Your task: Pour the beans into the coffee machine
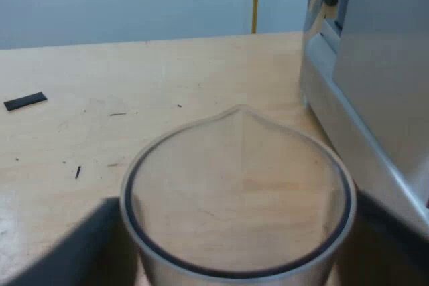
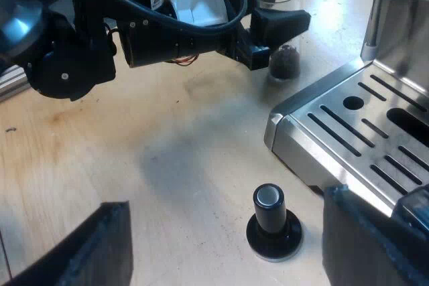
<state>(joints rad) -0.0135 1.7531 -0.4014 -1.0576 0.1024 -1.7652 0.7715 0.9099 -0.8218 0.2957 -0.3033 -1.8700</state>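
Note:
The measuring glass [image 1: 238, 192] stands between my left gripper's [image 1: 234, 246] two dark fingers, which press against its sides. I look down past its rim and pouring lip. From the right wrist view the same glass [image 2: 281, 5] rests on the wooden table with dark beans in its bottom, and the left gripper [image 2: 278, 28] is clamped around it close to the espresso machine [image 2: 362, 132]. My right gripper [image 2: 224, 199] hangs open above the table with nothing between its fingers. The machine's steel side [image 1: 375, 85] rises just beside the glass.
A tamper with a black knob [image 2: 271, 226] stands upright on the table by the corner of the machine's slotted drip tray [image 2: 348, 135], under my right gripper. The left arm's black body [image 2: 154, 25] stretches over the table. A small black strip [image 1: 25, 101] lies on the wood.

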